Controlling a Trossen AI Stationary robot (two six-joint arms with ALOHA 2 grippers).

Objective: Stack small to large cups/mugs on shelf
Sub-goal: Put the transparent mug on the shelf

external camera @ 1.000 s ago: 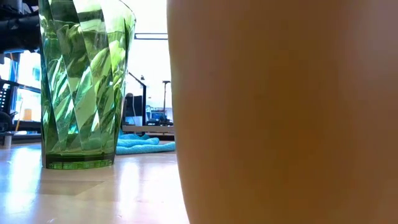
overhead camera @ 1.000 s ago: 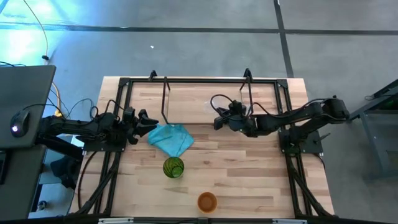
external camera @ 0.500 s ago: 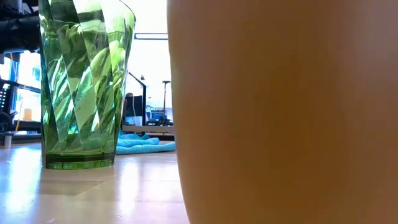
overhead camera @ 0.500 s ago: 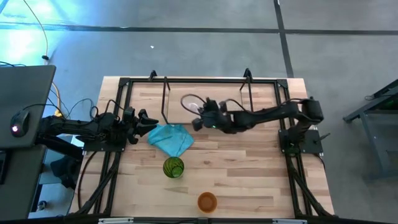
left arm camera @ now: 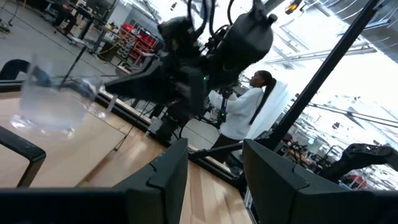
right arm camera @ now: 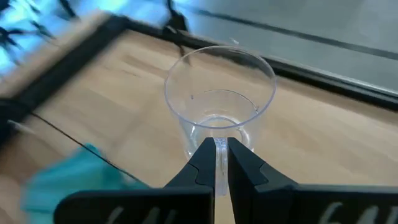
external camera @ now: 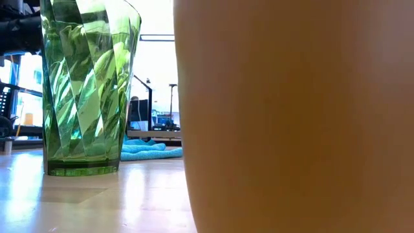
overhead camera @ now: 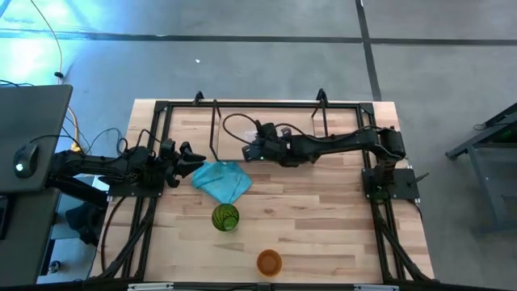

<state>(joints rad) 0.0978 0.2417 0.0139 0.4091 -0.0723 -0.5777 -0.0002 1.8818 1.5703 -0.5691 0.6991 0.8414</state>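
A: High view, item one: right gripper (overhead camera: 252,148) reaches over the far half of the tabletop (overhead camera: 323,202), its two fingers pinched on the wall of the small clear cup (overhead camera: 237,129).

B: Cup's attitude?

A: Right wrist view: small clear cup (right arm camera: 219,99) shows its open mouth toward the camera; the long axis looks near upright, perhaps slightly tipped. Whether its base touches the shelf (overhead camera: 216,129), I cannot tell.

B: Item two?

A: Left gripper (overhead camera: 187,155) waits at the left edge beside the teal cloth (overhead camera: 220,181); fingers parted, holding nothing.

B: Remaining stock?

A: Green cup (overhead camera: 225,217) and orange cup (overhead camera: 269,262) stand upright near the front edge, mouths up, well apart from the shelf.

B: Step in hand?

A: Judged: carrying the smallest cup shelfward. Next calls for settling it level on the board, releasing, then fetching the orange one.
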